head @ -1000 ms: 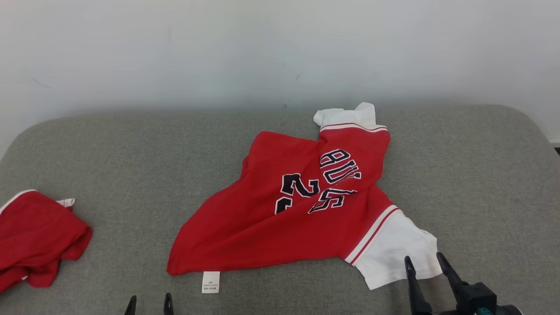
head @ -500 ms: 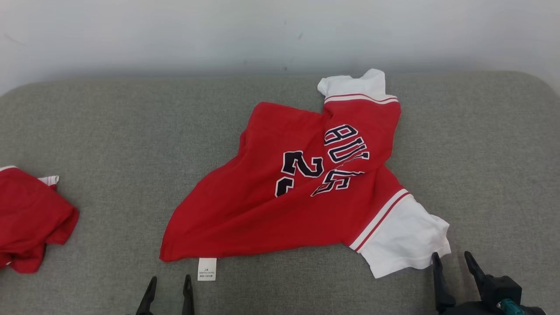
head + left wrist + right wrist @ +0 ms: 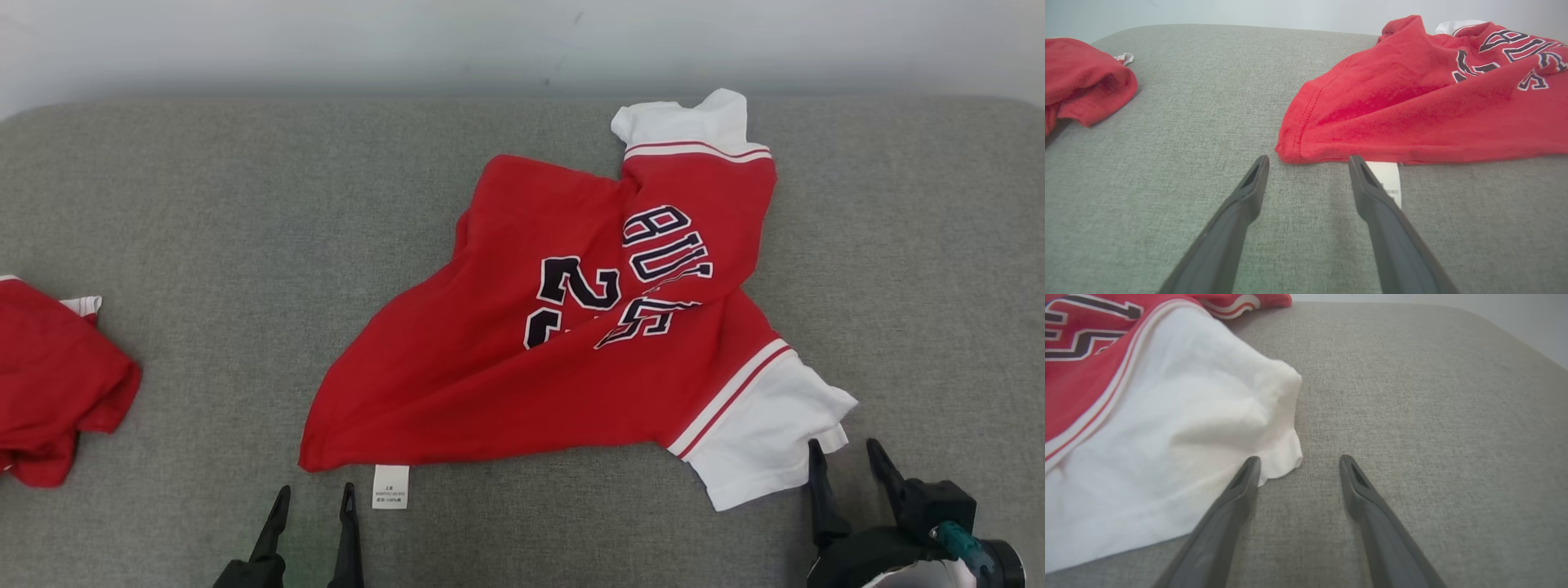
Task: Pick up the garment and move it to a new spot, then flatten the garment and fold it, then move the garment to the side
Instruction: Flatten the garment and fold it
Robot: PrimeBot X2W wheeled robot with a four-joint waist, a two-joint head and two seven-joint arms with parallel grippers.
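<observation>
The garment [image 3: 571, 327] is a red jersey with white sleeves and dark lettering, lying crumpled on the grey cushion [image 3: 204, 204]. Its red hem corner [image 3: 1294, 151] and a white care label [image 3: 390, 487] lie just ahead of my left gripper [image 3: 314, 494], which stands open and empty above the cushion [image 3: 1167, 122]. My right gripper [image 3: 845, 449] is also open and empty, its fingers beside the near white sleeve [image 3: 1167, 428]; the left fingertip [image 3: 1251, 463] is at the sleeve's edge.
A second red garment [image 3: 49, 384] lies bunched at the cushion's left edge, also seen in the left wrist view [image 3: 1081, 81]. A pale wall [image 3: 490, 33] runs behind the cushion. Bare cushion [image 3: 1433, 396] spreads to the right of the sleeve.
The head camera has tilted down, so the whole scene sits higher in view. Both grippers have come further up into view, closer to the jersey's near edge; both stay open.
</observation>
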